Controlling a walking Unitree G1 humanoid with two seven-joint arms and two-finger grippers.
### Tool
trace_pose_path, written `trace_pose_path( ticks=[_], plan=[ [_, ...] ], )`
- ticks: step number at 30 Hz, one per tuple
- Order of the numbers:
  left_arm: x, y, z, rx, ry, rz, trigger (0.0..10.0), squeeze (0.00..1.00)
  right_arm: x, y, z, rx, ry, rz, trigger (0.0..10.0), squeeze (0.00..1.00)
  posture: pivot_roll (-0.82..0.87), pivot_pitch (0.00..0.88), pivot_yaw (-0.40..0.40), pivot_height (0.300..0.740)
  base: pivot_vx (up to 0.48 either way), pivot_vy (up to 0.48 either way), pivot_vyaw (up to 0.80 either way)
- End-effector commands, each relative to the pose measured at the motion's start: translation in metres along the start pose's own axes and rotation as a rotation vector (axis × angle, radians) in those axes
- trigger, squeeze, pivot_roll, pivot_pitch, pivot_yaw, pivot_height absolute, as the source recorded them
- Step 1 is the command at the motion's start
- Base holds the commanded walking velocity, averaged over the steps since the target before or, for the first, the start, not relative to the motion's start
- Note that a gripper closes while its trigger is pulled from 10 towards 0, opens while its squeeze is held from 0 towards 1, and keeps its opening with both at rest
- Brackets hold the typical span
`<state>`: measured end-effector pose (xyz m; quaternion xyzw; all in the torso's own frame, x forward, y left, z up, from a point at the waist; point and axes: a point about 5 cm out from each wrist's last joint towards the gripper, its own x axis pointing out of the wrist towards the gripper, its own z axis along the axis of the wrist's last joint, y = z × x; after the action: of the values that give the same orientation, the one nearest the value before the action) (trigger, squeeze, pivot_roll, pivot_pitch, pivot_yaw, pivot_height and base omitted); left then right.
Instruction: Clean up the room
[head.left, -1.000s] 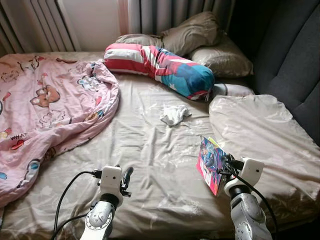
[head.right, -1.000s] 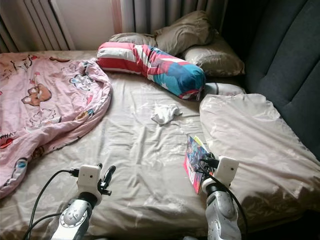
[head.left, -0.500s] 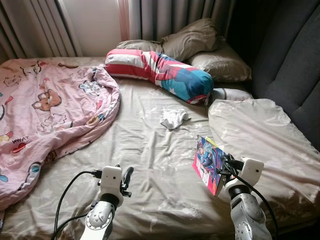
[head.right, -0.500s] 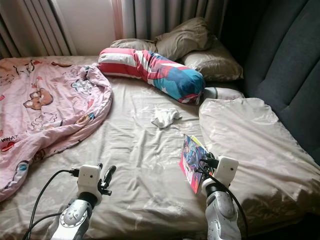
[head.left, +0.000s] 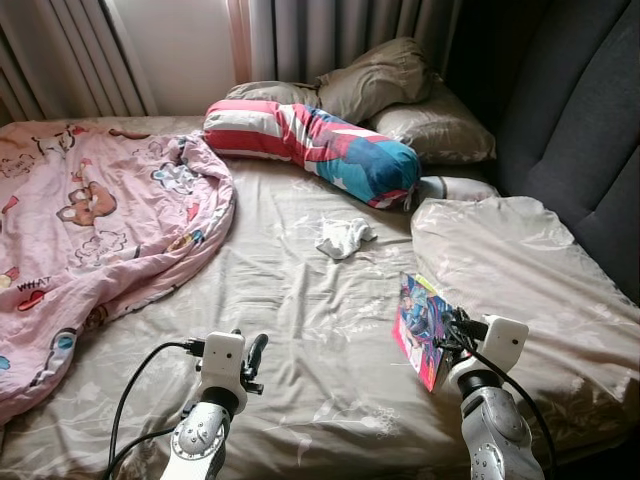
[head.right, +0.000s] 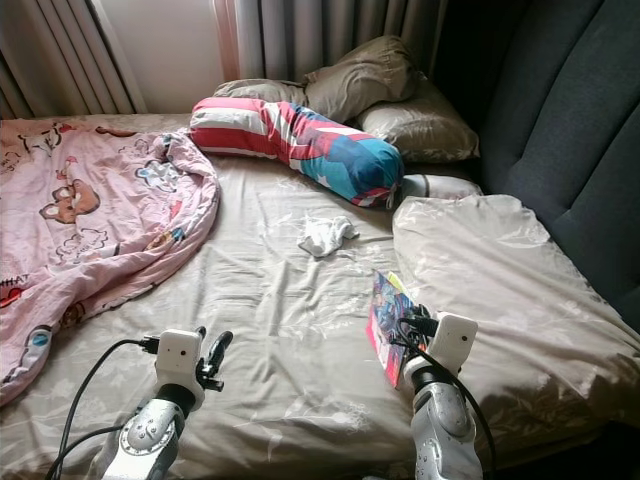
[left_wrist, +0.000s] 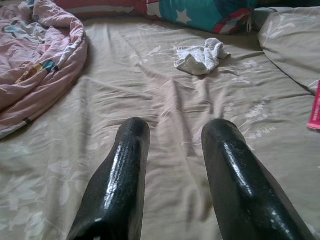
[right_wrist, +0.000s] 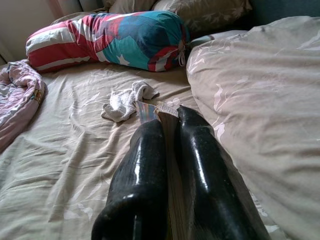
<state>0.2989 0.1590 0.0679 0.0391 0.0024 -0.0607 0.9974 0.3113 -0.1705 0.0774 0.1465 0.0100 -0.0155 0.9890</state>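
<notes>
the right gripper (head.left: 447, 335) at lower right is clamped on a colourful book (head.left: 419, 327), held upright on edge above the tan bed sheet (head.left: 300, 300) — its fingers (right_wrist: 145, 165) squeeze the thin book between them. the left gripper (head.left: 254, 356) at lower left hovers with fingers parted, holding nothing. a crumpled white cloth (head.left: 344, 238) lies mid-frame. a pink blanket (head.left: 90, 220) bunches at left — a striped bolster (head.left: 310, 145) and tan pillows (head.left: 400, 95) sit at the top.
</notes>
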Motion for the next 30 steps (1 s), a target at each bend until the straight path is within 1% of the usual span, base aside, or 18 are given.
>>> trace_pose_path(
  ticks=[1,15,30],
  plan=[
    [-0.0010,-0.0005,-0.0008,0.002,0.007,-0.005,10.0,0.00,-0.0005,-0.0008,0.0042,0.001,-0.029,0.002,10.0,0.00,-0.06,0.172,-0.043,0.643,0.349,0.000,0.00],
    [-0.0008,-0.0008,-0.0003,0.000,0.002,-0.005,10.0,0.00,-0.0003,-0.0008,0.0039,0.001,-0.029,0.001,10.0,0.00,-0.06,0.172,-0.042,0.643,0.381,0.000,0.00],
    [-0.0009,-0.0010,-0.0002,0.001,0.001,-0.007,10.0,0.00,-0.0003,-0.0006,0.0039,0.003,-0.029,0.002,10.0,0.00,-0.06,0.173,-0.043,0.643,0.426,0.000,0.00]
  ],
)
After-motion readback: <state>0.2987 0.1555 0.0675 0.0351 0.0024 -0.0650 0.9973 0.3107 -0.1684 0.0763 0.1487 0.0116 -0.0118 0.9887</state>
